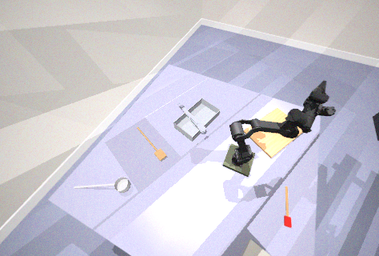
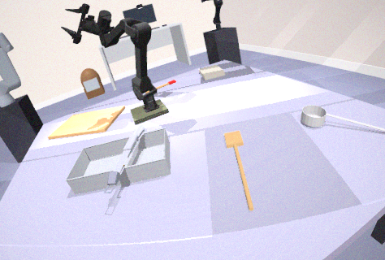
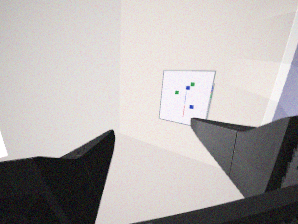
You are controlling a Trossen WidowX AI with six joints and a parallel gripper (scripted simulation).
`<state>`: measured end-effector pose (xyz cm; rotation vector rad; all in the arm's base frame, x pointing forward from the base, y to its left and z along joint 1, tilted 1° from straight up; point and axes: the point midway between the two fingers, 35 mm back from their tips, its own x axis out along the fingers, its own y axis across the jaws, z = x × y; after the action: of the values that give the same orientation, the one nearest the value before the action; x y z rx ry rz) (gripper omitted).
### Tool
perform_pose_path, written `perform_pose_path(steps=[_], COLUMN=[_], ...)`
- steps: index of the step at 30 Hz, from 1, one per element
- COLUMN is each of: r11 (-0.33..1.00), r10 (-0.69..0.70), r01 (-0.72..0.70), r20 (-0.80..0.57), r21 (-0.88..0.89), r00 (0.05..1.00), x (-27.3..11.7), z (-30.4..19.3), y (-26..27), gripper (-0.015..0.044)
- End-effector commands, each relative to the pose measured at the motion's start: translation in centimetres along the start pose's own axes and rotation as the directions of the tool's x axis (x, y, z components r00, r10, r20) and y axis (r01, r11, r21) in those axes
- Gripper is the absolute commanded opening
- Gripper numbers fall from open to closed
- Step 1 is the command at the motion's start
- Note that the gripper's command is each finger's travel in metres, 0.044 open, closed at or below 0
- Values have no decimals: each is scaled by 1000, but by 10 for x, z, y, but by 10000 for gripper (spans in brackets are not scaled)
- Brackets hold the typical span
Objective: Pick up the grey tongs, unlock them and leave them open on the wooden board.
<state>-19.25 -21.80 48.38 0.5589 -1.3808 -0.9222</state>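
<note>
The grey tongs (image 1: 192, 118) (image 2: 135, 143) lie closed across the roasting tin (image 1: 185, 133) (image 2: 156, 170), with both ends reaching past its long walls. The wooden board (image 1: 273, 147) (image 2: 81, 123) lies flat beside the arm's base, with nothing on it; in the top view the arm hides part of it. My gripper (image 1: 329, 97) (image 2: 64, 19) (image 3: 153, 127) is open and empty, raised high beyond the board and far from the tongs. The wrist view shows only its two spread fingers, the walls and a whiteboard.
A wooden spatula (image 1: 161, 154) (image 2: 234, 139) lies on a grey mat (image 1: 128, 147) (image 2: 284, 174) beside the tin. A saucepan (image 1: 122, 185) (image 2: 313, 116) stands past it. A red-ended spatula (image 1: 287, 221) (image 2: 172, 81) lies on the arm's other side.
</note>
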Motion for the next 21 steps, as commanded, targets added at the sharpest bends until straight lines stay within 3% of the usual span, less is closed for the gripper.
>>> perform_pose_path(steps=[1, 6, 21], r11=[1000, 999, 957], r10=[-1, -37, -250], r01=[1, 38, 281], r20=[-1, -31, -286], r21=[1, 34, 71], r00=[1000, 999, 925], x=[1, 19, 95], z=[0, -6, -101], y=[-1, -19, -118], gripper=[374, 260, 260])
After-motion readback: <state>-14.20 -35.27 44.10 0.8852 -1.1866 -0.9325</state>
